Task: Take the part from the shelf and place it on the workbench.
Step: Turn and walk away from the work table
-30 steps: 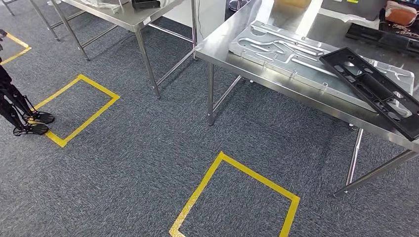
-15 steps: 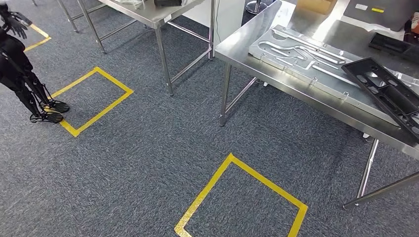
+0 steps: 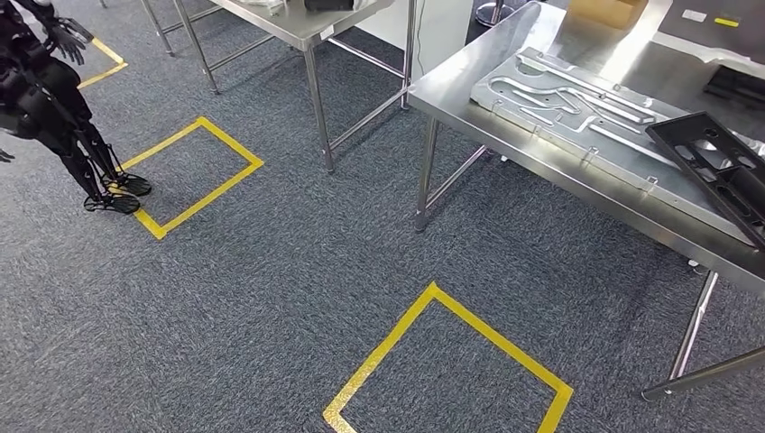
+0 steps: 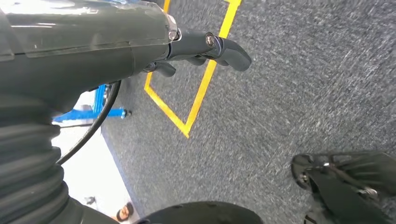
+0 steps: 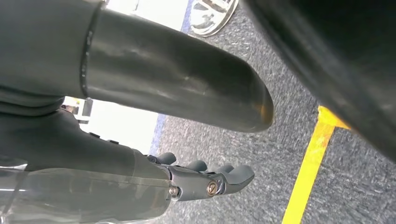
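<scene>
Grey carpet (image 3: 271, 271) with yellow tape squares (image 3: 451, 361) takes most of the head view, and a steel worktop (image 3: 469, 86) carries a grey pressed metal plate (image 3: 577, 99), with a black plastic frame (image 3: 717, 158), likely the part, lying over the plate at the worktop's near edge. Judging by this, the part is already placed and the robot is walking, with another shelf trip possibly next. Left hand (image 4: 205, 49) and right hand (image 5: 201, 179) hang over the carpet with loosely curled fingers, holding nothing.
</scene>
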Robot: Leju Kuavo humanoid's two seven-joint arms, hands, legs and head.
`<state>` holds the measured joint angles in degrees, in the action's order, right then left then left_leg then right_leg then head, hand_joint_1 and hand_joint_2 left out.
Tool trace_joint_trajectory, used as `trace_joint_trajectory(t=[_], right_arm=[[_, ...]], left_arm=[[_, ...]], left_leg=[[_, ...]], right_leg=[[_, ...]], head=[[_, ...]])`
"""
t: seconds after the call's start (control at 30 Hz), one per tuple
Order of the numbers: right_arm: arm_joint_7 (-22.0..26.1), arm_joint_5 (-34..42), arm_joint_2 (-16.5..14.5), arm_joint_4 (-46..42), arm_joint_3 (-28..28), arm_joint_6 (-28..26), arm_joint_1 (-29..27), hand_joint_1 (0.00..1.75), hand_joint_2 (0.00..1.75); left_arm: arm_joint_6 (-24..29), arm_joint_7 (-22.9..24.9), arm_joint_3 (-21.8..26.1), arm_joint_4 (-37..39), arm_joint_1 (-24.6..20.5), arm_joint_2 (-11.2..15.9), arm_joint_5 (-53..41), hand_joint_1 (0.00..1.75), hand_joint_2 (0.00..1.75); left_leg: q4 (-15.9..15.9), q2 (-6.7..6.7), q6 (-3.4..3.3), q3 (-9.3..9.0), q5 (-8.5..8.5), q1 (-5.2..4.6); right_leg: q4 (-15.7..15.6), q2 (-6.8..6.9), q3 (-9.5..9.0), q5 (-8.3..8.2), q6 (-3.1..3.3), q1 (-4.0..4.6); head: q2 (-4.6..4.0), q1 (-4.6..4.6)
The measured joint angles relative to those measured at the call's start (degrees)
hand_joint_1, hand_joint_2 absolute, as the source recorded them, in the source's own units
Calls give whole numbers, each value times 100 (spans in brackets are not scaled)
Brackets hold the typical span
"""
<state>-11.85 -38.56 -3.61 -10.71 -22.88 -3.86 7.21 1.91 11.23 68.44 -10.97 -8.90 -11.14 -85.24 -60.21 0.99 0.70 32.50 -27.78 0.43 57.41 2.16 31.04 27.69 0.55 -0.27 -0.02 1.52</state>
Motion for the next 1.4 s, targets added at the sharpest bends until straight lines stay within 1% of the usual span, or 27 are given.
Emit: trace_joint_trajectory(t=[0.03, 0.1, 0.17, 0.23, 0.3, 0.33, 0.37, 0.4, 0.47, 0.5, 0.57, 0.63, 0.7, 0.73, 0.8, 0.83, 0.87, 0.9, 0.93, 1.0, 1.07, 1.13, 1.2, 1.27, 1.33, 1.37, 1.4], right_arm=[[-9, -8, -1, 0, 0, 1, -1, 0, 0], [-25, -19, -3, 0, -1, 5, -1, 0, 0], [-45, -26, -4, 0, -1, 16, 0, 0, 0], [-66, -37, -4, 0, -1, 28, -4, 0, 0], [-79, -44, -5, 0, 2, 32, -18, 0, 0], [-86, -47, -6, 0, 5, 32, -22, 0, 0], [-90, -51, -7, 0, 9, 32, -23, 0, 0], [-95, -56, -7, 0, 14, 32, -21, 0, 0], [-103, -64, -6, 1, 25, 33, -33, 0, 0], [-108, -66, -6, 2, 31, 34, -42, 0, 0], [-120, -72, -12, 4, 39, 37, -50, 0, 0], [-134, -84, -35, 4, 42, 49, -42, 0, 0], [-150, -102, -66, 4, 45, 67, -36, 0, 0], [-156, -112, -79, 4, 46, 76, -35, 0, 0], [-172, -129, -97, 4, 48, 94, -36, 0, 0], [-181, -136, -105, 4, 48, 104, -36, 0, 0], [-191, -142, -108, 4, 48, 111, -36, 0, 0], [-198, -147, -111, 4, 48, 116, -33, 0, 0], [-203, -154, -116, 4, 49, 120, -30, 0, 0], [-207, -164, -127, 4, 50, 122, -22, 0, 0], [-214, -173, -134, 4, 52, 128, -16, 0, 0], [-221, -180, -136, 4, 54, 137, -6, 0, 0], [-230, -185, -135, 4, 56, 143, 9, 0, 0], [-237, -185, -134, 4, 63, 158, 16, 0, 0], [-228, -183, -132, 4, 79, 184, 24, 0, 0], [-224, -181, -130, 4, 87, 201, 32, 0, 0], [-220, -181, -129, 4, 92, 218, 40, 0, 0]], left_arm=[[-4, 3, -10, 0, -10, -2, -9, 0, 175], [-8, 9, -27, 0, -18, -6, -15, 0, 175], [-7, 13, -33, 0, -16, -14, -16, 0, 175], [-1, 14, -34, 0, -21, -27, -15, 0, 175], [5, 13, -35, 0, -20, -37, -13, 0, 175], [9, 13, -35, 0, -15, -38, -12, 0, 175], [12, 13, -35, 0, -11, -39, -12, 0, 175], [16, 12, -36, 0, -8, -39, -11, 0, 175], [21, 11, -37, 0, -9, -47, -10, 0, 175], [23, 10, -37, 0, -10, -54, -7, 0, 175], [31, 9, -36, 0, -11, -68, 0, 0, 175], [39, 9, -35, 0, -10, -70, 5, 0, 175], [53, 12, -35, 0, -11, -65, 14, 0, 175], [61, 15, -35, 0, -15, -62, 20, 0, 175], [70, 24, -35, 0, -19, -57, 33, 0, 175], [73, 29, -35, 0, -15, -56, 37, 0, 175], [73, 35, -35, 0, -8, -54, 38, 0, 175], [73, 39, -35, 0, 0, -51, 39, 0, 175], [74, 44, -35, 0, 5, -48, 39, 0, 175], [78, 45, -35, 0, 3, -43, 39, 0, 175], [80, 44, -35, 0, -10, -42, 42, 0, 175], [80, 40, -35, 0, -5, -44, 50, 0, 175], [83, 34, -34, 0, 7, -49, 66, 0, 175], [88, 21, -33, 0, 6, -55, 79, 0, 175], [92, 9, -33, 0, 10, -57, 82, 0, 175], [95, 5, -33, 0, 16, -57, 83, 0, 175], [98, 1, -33, 0, 21, -57, 83, 0, 175]], left_leg=[[184, 32, -36, -86, 33, -12], [235, -7, -106, -89, 33, -35], [265, -48, -173, -93, 69, -22], [296, -76, -234, -92, 107, 1], [295, -110, -256, -68, 118, -4], [293, -131, -259, -61, 119, -8], [289, -160, -260, -59, 120, -10], [285, -196, -259, -62, 119, -11], [275, -284, -246, -71, 115, -10], [260, -325, -228, -65, 111, -20], [247, -380, -163, -32, 117, -27], [254, -415, -83, -12, 126, -25], [115, -363, -29, 42, 21, -24], [-123, -311, -10, 146, -124, -26], [-882, -222, 20, 493, -501, -19], [-1226, -207, 33, 656, -627, -17], [-1397, -200, 41, 736, -649, -17], [-1338, -188, 42, 705, -559, -16], [-1047, -159, 36, 556, -376, -15], [-231, -17, 2, 142, -32, -27], [197, 77, -59, -64, 71, -48], [235, 34, -123, -62, 69, -58], [265, -16, -186, -62, 96, -44], [283, -56, -237, -53, 123, -26], [280, -102, -254, -34, 130, -29], [278, -131, -255, -31, 131, -32], [276, -166, -255, -35, 131, -33]], right_leg=[[15, 19, 2, 12, -27, 12], [22, 54, 3, 15, -84, 18], [81, 25, 19, 72, -153, -2], [497, -88, 203, 357, -214, -24], [1243, -167, 553, 733, -244, -34], [1529, -177, 688, 820, -253, -38], [1637, -182, 737, 800, -257, -42], [1524, -185, 679, 668, -254, -46], [817, -251, 339, 259, -223, -54], [444, -304, 167, 122, -197, -53], [75, -379, 16, 47, -144, -37], [28, -348, 9, 45, -84, -33], [-38, -286, -23, 12, -1, -54], [-66, -244, -38, -1, 37, -64], [-69, -162, -42, 2, 76, -45], [-65, -123, -40, 6, 81, -38], [-59, -89, -40, 11, 81, -35], [-52, -58, -43, 18, 77, -33], [-44, -32, -52, 29, 67, -33], [-12, 14, -72, 65, 26, -16], [13, 56, -77, 93, -28, 15], [15, 104, -80, 103, -76, 27], [133, 45, -43, 209, -132, 9], [669, -103, 198, 543, -182, -13], [1445, -177, 574, 882, -205, -16], [1667, -186, 686, 916, -208, -16], [1679, -191, 696, 835, -205, -15]], head=[[0, 0], [0, -1], [0, 0], [0, -1], [0, -2], [0, -2], [0, -2], [0, -2], [0, -2], [0, -2], [0, -1], [0, -1], [0, -1], [0, 1], [0, 1], [0, 1], [0, 1], [0, 1], [0, 1], [0, 1], [0, 0], [0, 0], [0, 0], [0, -1], [0, -2], [0, -2], [0, -2]])
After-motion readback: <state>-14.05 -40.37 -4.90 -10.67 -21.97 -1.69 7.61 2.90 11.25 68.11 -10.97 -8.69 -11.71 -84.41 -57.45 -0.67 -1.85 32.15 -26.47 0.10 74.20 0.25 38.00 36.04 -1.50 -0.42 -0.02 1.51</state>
